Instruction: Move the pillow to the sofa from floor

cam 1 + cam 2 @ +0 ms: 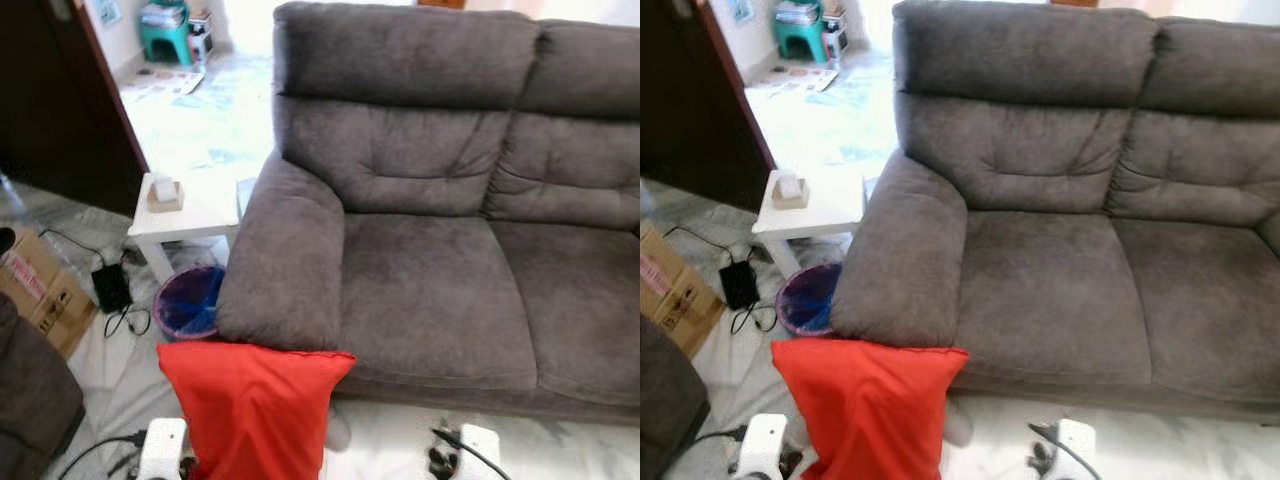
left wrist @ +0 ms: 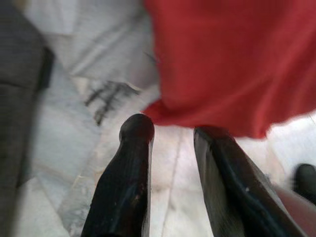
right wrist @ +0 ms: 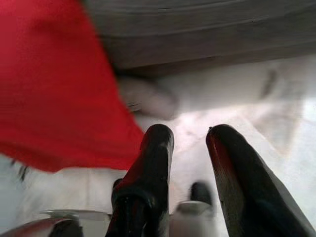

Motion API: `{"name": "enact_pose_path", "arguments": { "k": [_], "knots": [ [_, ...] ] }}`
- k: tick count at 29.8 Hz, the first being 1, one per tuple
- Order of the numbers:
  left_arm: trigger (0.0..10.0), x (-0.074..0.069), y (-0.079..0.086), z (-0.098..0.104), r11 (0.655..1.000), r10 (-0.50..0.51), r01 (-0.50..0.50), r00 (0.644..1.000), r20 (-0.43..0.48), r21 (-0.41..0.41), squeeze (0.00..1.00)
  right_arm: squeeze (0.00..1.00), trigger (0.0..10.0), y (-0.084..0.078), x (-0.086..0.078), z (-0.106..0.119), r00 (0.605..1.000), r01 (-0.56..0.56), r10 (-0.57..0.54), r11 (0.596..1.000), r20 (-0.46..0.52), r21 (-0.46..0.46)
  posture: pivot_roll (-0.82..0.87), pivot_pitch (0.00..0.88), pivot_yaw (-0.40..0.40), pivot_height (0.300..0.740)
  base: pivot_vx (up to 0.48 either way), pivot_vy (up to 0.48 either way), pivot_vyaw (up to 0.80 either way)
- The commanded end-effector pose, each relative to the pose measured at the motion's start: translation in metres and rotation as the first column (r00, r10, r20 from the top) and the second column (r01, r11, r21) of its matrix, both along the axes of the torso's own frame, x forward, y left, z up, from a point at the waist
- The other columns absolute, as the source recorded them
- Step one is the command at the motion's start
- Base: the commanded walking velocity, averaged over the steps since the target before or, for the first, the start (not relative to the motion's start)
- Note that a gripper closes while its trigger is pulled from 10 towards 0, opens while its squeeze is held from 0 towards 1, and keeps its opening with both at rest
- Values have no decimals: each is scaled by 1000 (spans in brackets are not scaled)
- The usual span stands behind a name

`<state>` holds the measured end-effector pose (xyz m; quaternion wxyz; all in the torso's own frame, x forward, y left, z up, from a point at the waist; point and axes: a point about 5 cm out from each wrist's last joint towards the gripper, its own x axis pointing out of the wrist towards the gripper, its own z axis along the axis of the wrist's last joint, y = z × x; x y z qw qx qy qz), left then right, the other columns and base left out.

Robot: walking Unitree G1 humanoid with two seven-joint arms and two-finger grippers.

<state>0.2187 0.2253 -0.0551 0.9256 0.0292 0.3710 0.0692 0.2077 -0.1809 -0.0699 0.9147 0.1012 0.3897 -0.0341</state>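
Observation:
A red pillow (image 1: 250, 410) stands upright on the pale floor, leaning against the front of the grey sofa's (image 1: 440, 270) left armrest (image 1: 285, 255). My left arm (image 1: 162, 445) is low beside the pillow's left edge. In the left wrist view, the left gripper (image 2: 174, 129) is open, and the pillow's (image 2: 232, 64) lower edge lies just beyond its fingertips, with nothing between them. My right arm (image 1: 478, 447) is low, to the right of the pillow. The right gripper (image 3: 191, 132) is open over the floor, with the pillow (image 3: 49, 89) off to one side.
A white side table (image 1: 185, 215) with a small box stands left of the sofa, and a purple bin (image 1: 188, 300) sits under its edge. A cardboard box (image 1: 40, 290), a black charger and cables (image 1: 112, 290) lie on the floor at the left. The sofa seat (image 1: 430, 295) is bare.

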Motion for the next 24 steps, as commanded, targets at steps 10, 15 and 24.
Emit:
{"name": "enact_pose_path", "arguments": {
  "k": [10, 15, 24],
  "knots": [
    [10000, -13, 1, -8, 1000, 4, -3, 999, -44, 21, 0, 0, 10000, -6, -4, -2, 1000, 3, -3, 1000, -12, -13, 34, 112, 30, 740, 0, 0, 800],
    [10000, -7, -1, -4, 1000, -7, 7, 1000, -15, 24, 0, 0, 10000, -5, -4, -2, 1000, 0, 0, 1000, -10, -8, 32, 104, 36, 740, 0, 0, 800],
    [10000, 35, -13, 29, 990, -127, 110, 967, 222, 87, 0, 0, 10000, -3, 26, 20, 985, 8, -19, 998, 171, 68, 24, 90, 49, 740, 0, 0, 89]
  ]
}}
